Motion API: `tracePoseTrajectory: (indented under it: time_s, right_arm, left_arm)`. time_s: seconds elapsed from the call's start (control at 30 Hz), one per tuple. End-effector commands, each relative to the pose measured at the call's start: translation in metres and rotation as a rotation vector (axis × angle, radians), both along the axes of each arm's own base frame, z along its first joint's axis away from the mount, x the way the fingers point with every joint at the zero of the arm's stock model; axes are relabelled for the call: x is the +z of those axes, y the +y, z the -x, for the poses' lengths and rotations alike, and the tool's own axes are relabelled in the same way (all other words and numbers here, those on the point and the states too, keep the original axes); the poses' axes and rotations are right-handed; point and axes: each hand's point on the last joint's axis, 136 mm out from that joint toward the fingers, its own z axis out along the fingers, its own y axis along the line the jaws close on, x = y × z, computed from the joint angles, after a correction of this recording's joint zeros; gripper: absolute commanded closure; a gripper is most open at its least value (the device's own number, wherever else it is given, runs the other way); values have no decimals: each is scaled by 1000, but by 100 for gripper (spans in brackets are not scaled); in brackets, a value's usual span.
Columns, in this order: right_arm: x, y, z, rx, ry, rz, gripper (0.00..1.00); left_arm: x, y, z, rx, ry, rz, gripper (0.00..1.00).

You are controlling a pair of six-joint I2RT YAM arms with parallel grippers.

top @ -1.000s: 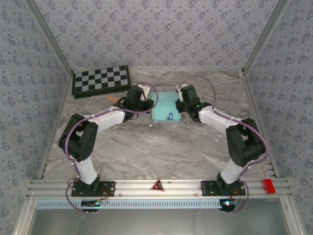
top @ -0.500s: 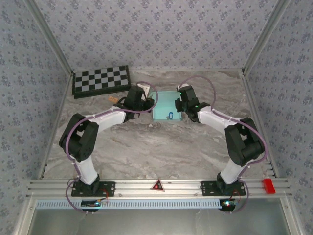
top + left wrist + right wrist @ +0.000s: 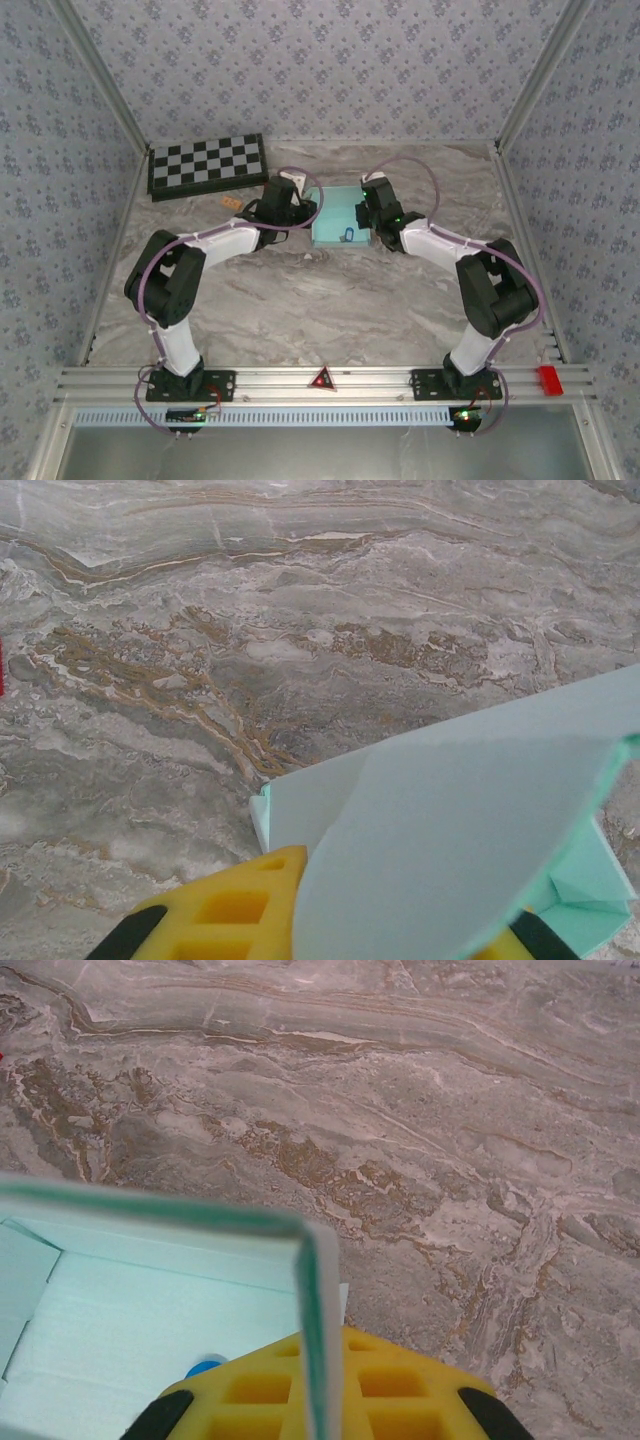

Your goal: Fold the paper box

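Seen from above, a pale light-blue paper box (image 3: 340, 212) is sitting open-topped on a grey marbled table (image 3: 330, 300), toward its far middle. Two black-and-white arms are reaching in from the near edge and flanking the box: the left gripper (image 3: 297, 205) is at its left edge and the right gripper (image 3: 366, 212) at its right edge.

A small blue thing (image 3: 347, 237) is lying inside the box near its front wall. A black-and-white checkerboard (image 3: 207, 165) is lying at the far left corner of the table, well apart from the box, and a small tan scrap (image 3: 232, 202) is resting between the checkerboard and the left arm. Patterned wallpaper (image 3: 330, 70) is closing in the table on three sides.

In the left wrist view, a broad flap of the paper box (image 3: 470, 820) is rising across the left gripper (image 3: 390, 930) and covering the gap between its yellow fingers (image 3: 230, 910) — whether they are pinching it I cannot tell.

In the right wrist view, an upright wall of the paper box (image 3: 315, 1290) is standing edge-on between the yellow fingers (image 3: 410, 1385) of the right gripper (image 3: 322, 1395), which are pressing close on both sides of it — clamped on the wall. The blue thing (image 3: 203, 1368) is peeking out beside them on the box floor.
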Motion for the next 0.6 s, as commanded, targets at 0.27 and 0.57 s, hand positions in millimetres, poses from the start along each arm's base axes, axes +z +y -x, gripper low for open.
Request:
tracePoseTrajectory:
  time_s: [0.27,0.57]
  right_arm:
    - [-3,-2,-3,-78,-25,-46,91]
    - [-7,-8,-1,-142,-40,-91,91]
  left_arm:
    - [11,-10,-6,29,-9,59,84]
    - [7,-8,-6,81,8,87,89]
